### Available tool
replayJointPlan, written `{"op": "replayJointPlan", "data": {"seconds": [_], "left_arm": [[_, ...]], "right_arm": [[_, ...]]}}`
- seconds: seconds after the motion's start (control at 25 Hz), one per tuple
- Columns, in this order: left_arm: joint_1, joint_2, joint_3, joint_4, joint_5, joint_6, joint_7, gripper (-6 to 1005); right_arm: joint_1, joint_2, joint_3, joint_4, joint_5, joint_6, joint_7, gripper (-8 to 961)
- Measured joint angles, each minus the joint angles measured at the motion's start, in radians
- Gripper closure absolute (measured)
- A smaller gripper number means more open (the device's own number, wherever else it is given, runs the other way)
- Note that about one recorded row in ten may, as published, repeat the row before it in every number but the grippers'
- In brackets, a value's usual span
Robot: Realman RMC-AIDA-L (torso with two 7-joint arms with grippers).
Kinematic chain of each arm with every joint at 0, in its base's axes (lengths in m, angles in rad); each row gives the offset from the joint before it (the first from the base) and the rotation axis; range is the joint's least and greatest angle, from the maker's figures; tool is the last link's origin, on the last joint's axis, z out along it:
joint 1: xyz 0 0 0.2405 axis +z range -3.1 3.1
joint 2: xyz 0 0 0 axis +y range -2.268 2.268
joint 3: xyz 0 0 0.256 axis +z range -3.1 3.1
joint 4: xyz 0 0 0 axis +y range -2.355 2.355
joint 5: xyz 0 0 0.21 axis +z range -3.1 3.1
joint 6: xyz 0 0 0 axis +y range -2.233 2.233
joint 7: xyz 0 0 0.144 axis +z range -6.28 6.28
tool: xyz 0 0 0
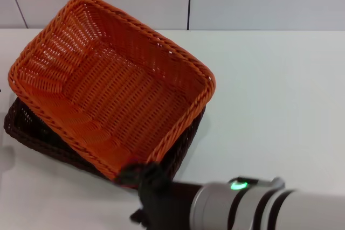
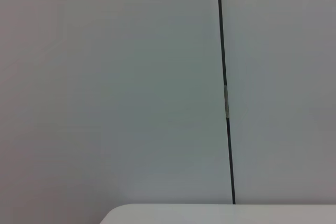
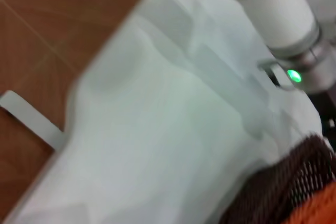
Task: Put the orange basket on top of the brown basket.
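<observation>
The orange basket (image 1: 108,84) lies askew on top of the brown basket (image 1: 32,133) at the left of the table, tilted, with its far corner raised. Only the brown basket's left end and near right side show under it. My right gripper (image 1: 137,179) reaches in from the lower right and is open at the near corner of the orange basket's rim. In the right wrist view a piece of the brown basket (image 3: 283,187) and a sliver of the orange basket (image 3: 321,209) show. My left gripper is out of view.
The white table (image 1: 269,106) stretches to the right of the baskets, with a white wall behind it. The right wrist view shows the table's edge, brown floor (image 3: 52,24) beyond it, and a white arm link with a green light (image 3: 294,75).
</observation>
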Motion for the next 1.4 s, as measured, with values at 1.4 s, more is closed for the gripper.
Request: {"op": "replayJointPlan", "data": {"seconds": [1.4], "left_arm": [[-0.043,-0.003,-0.003,0.016,-0.007,0.047,0.007,215]], "right_arm": [[-0.21,0.0,0.267,0.993,0.903,2.37,0.604,321]]}}
